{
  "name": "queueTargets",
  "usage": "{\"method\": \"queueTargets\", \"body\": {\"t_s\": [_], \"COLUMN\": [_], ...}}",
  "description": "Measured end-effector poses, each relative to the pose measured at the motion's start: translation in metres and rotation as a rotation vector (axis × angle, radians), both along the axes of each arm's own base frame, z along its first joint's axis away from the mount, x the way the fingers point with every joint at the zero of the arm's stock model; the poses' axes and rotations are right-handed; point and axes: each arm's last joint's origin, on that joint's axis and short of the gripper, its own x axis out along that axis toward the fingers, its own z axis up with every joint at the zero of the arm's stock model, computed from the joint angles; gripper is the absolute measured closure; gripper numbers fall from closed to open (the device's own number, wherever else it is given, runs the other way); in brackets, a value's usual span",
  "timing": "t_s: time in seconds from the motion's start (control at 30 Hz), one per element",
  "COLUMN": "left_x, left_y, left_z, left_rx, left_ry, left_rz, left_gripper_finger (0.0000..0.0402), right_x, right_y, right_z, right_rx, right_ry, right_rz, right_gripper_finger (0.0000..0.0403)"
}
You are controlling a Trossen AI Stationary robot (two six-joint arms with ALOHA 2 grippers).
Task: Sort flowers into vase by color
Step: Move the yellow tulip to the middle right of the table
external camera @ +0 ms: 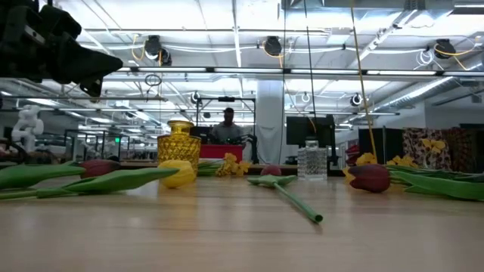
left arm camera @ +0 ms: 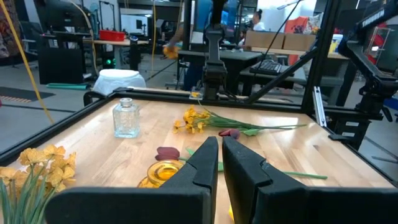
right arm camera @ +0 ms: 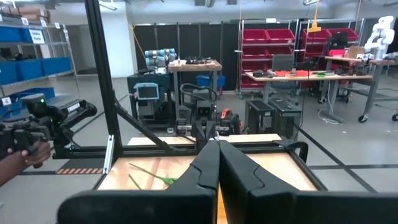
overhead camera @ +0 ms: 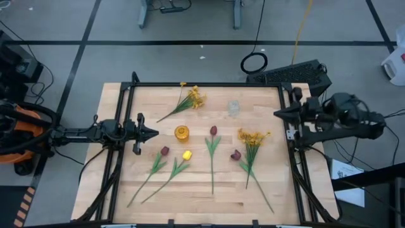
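Observation:
Several long green-stemmed flowers lie flat on the wooden table. The three dark red tulips (overhead camera: 214, 131), (overhead camera: 164, 151), (overhead camera: 235, 154) and the yellow tulip (overhead camera: 186, 154) lie mid-table with their stems running toward the near edge. One spray of small yellow blossoms (overhead camera: 193, 98) lies near the far edge, another (overhead camera: 252, 138) on the right. A yellow vase (overhead camera: 182, 133) and a clear glass vase (overhead camera: 233, 107) stand upright. My left gripper (overhead camera: 154, 133) hovers shut, left of the yellow vase. My right gripper (overhead camera: 277, 114) hovers shut at the table's right edge.
A black metal frame (overhead camera: 190, 85) borders the table's far, left and right sides. In the right wrist view a person's hand (right arm camera: 25, 155) holds a dark device beyond the table. The low view shows the yellow vase (external camera: 179, 143) and the clear vase (external camera: 311, 160) standing behind the flowers.

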Motion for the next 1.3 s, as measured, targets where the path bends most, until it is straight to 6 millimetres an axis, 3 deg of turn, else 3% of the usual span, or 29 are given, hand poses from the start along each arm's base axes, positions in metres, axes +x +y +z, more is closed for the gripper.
{"method": "queueTargets", "body": {"t_s": [0.27, 0.43, 0.6, 0.77, 1.03, 1.17, 1.3], "left_x": [0.000, 0.000, 0.000, 0.000, -0.001, -0.005, -0.013], "left_y": [0.000, 0.000, 0.001, 0.001, 0.001, 0.002, 0.003], "left_z": [0.000, 0.000, 0.001, 0.001, 0.006, 0.030, 0.068], "left_rx": [0.000, 0.000, -0.033, -0.075, -0.031, 0.007, 0.050], "left_ry": [0.000, -0.001, -0.012, -0.016, -0.045, -0.097, -0.096], "left_rz": [0.000, 0.015, 0.026, 0.024, 0.050, 0.082, 0.118], "left_gripper_finger": [0.0369, 0.0369, 0.0369, 0.0369, 0.0369, 0.0369, 0.0369], "right_x": [0.016, 0.033, 0.057, 0.081, 0.101, 0.106, 0.109], "right_y": [0.001, 0.002, 0.003, 0.004, 0.005, 0.006, 0.006], "right_z": [0.058, 0.065, 0.048, 0.015, -0.035, -0.055, -0.070], "right_rx": [-0.018, -0.055, -0.090, -0.100, -0.069, -0.068, -0.069], "right_ry": [0.016, 0.045, 0.140, 0.178, 0.186, 0.194, 0.199], "right_rz": [0.001, 0.000, -0.006, 0.003, 0.000, 0.000, -0.001], "right_gripper_finger": [0.0403, 0.0403, 0.0403, 0.0403, 0.0403, 0.0403, 0.0403]}}
